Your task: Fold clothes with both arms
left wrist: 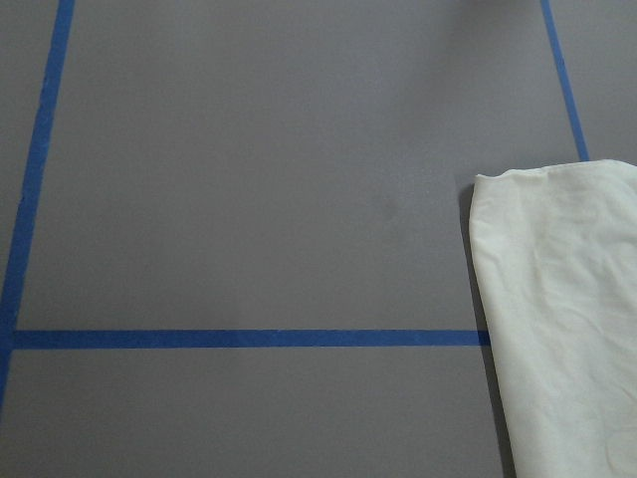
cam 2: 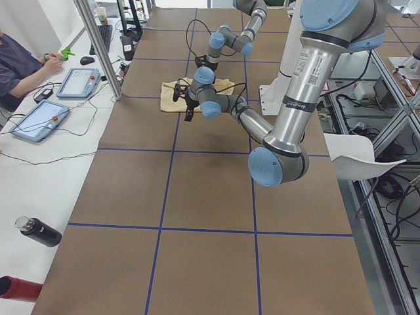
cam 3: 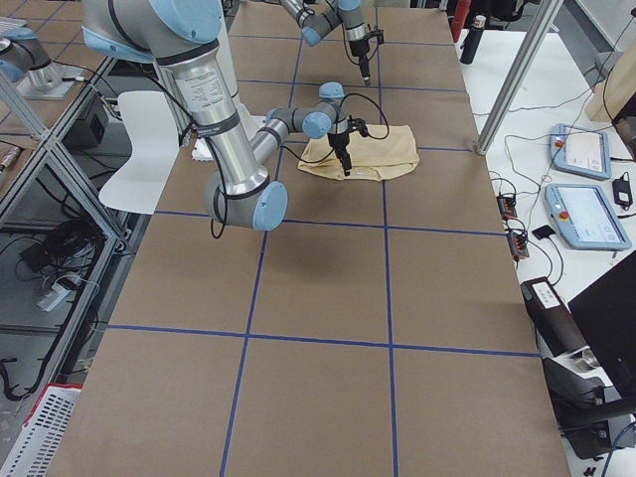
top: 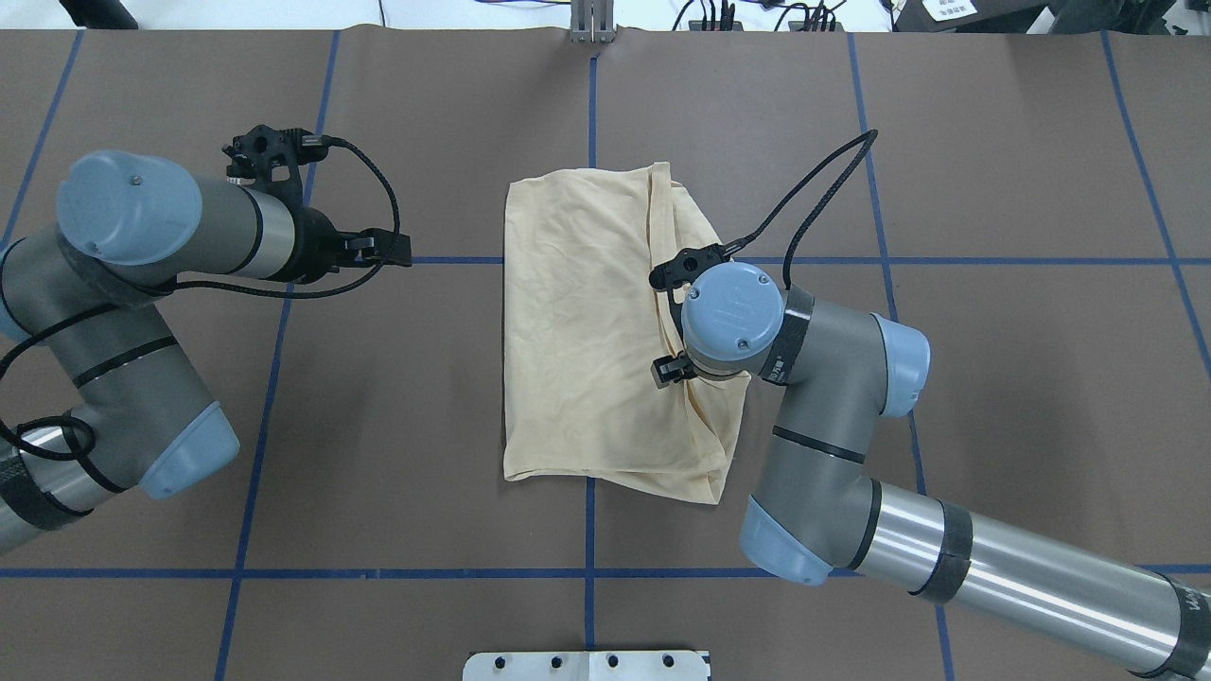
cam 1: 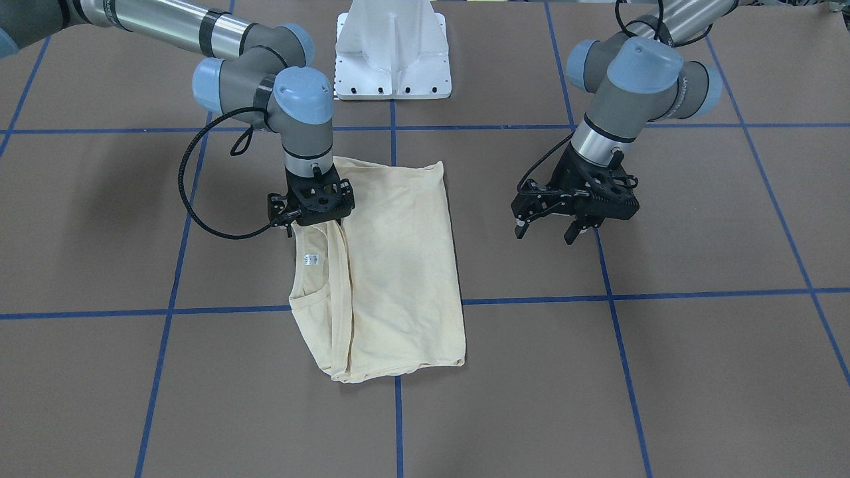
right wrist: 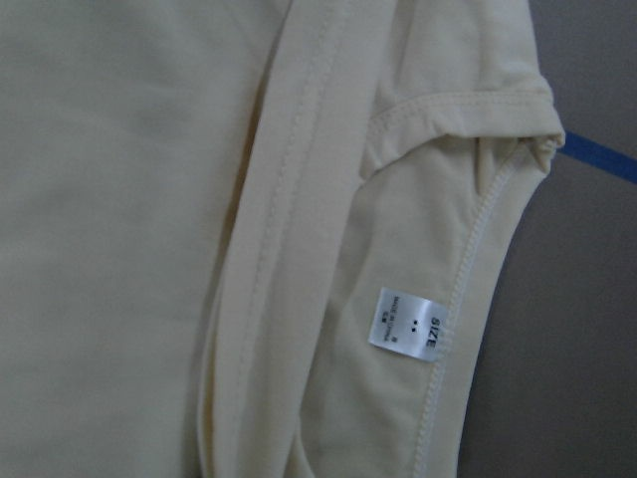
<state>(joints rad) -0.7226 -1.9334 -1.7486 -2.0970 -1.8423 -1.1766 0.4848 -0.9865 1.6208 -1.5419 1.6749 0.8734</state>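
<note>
Mid-fold: right tool (cam 1: pixel 312 216) hovering, T-shirt (cam 1: pixel 398 265) collar beneath it, grip open; left tool (cam 1: pixel 544 234) idling released; next probably needing edge grasps.

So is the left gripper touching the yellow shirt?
Apart. The front-facing view shows the left gripper over bare brown table, with a wide strip of table between it and the shirt. The overhead view shows the same gap.
</note>
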